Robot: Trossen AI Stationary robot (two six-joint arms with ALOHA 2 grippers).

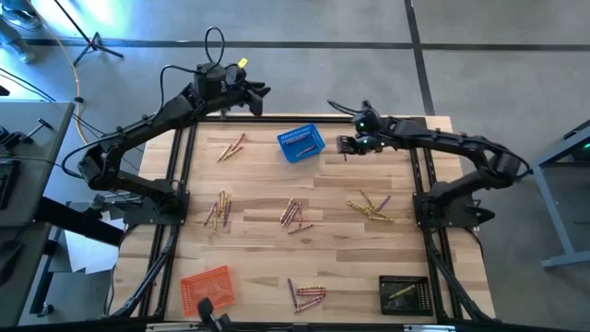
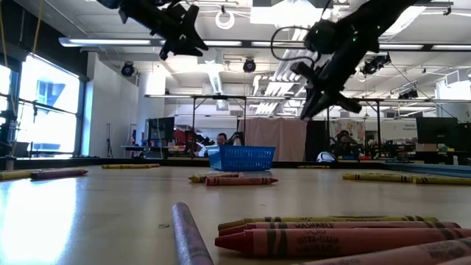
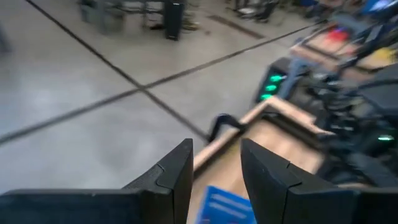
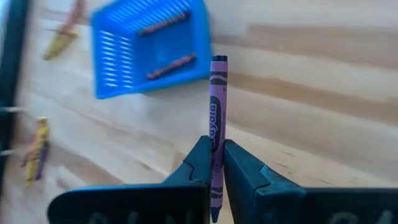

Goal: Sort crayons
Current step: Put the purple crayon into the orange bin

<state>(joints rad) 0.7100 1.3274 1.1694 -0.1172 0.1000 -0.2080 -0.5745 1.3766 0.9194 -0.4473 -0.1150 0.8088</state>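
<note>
My right gripper is shut on a purple crayon above the table, just right of the blue mesh basket. The basket stands on the table with two crayons lying in it. Loose crayons lie in clusters on the wooden table: far left, left, middle, right and near edge. My left gripper hangs open and holds nothing, high over the table's far edge. My right gripper pinches the purple crayon between its two fingers around the middle of its paper wrapper. The crayon lies across the fingers, its ends sticking out on either side. The fingers slant down from the table's right side. The crayon is lifted clear of the table.
An orange basket stands at the near left corner and a black basket with crayons in it at the near right. Black frame rails run along the table's left and right sides.
</note>
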